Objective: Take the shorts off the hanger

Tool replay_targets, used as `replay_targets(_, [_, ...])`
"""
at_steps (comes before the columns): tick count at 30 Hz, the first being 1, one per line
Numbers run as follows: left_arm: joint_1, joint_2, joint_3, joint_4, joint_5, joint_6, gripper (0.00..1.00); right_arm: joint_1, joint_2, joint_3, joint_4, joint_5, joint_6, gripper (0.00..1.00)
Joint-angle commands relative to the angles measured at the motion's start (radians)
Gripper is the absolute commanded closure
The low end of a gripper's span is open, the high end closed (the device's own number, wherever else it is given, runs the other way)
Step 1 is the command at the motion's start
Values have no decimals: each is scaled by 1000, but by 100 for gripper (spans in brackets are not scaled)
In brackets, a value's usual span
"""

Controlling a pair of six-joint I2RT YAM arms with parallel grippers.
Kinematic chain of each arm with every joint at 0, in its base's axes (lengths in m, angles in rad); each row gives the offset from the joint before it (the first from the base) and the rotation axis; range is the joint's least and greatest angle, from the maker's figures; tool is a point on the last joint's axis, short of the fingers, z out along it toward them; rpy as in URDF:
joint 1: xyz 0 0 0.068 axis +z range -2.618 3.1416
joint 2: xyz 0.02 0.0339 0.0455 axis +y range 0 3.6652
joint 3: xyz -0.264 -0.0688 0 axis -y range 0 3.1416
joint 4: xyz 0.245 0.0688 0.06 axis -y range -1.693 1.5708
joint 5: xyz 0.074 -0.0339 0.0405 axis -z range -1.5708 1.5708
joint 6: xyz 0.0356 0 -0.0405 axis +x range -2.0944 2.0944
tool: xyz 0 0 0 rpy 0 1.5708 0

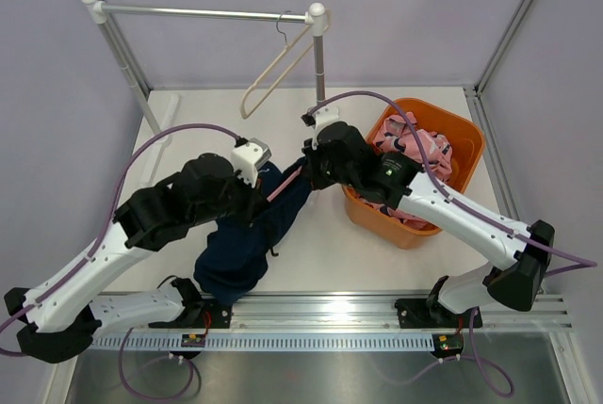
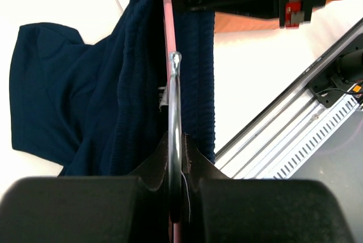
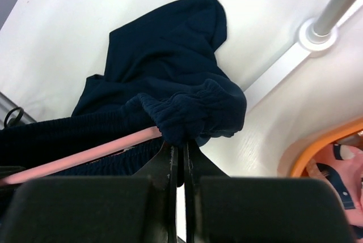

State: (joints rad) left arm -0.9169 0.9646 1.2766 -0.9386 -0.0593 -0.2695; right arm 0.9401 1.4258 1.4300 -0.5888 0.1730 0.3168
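Between the two arms, the plain dark navy cloth shorts (image 1: 247,251) hang over a slim pink plastic hanger (image 2: 167,22), legs trailing onto the white table (image 1: 377,253). The left claw (image 2: 174,158) is clamped on the hanger's metal hook (image 2: 174,107), and the right claw (image 3: 177,148) is pinched shut on the bunched waistband at the bar's end. My worry is that the pinch looks shallow, so the elastic could slip out, or snag the bar tip and yank the hanger loose.

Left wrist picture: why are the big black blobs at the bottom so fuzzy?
Left wrist view: those are fingers of the left hand, too near the lens to focus, while the navy shorts look sharp. Right wrist view: the right hand blurs likewise. Top view: the metal rail shows a bright glare.
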Motion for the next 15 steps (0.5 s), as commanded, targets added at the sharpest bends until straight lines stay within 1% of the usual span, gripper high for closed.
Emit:
replay_targets(1, [-17,-66,-17,27,45,13,100,-49,18,64,-28,134,-19,100])
replay_targets(3, [-17,-85,-25,21,52,13,100,-81,25,73,-31,119,-15,100])
replay_targets(7, [-19,-115,-36,21,53,16,100,-106,45,81,-28,102,-12,100])
replay_targets(9, [-19,-125,-37,21,79,19,100,-112,64,90,-32,100,-9,100])
replay_targets(12, [-19,-133,-37,20,69,21,100,-124,74,96,-29,92,-10,100])
replay_targets(15, [-19,-142,-39,38,65,24,100,-123,67,84,-8,48,-1,100])
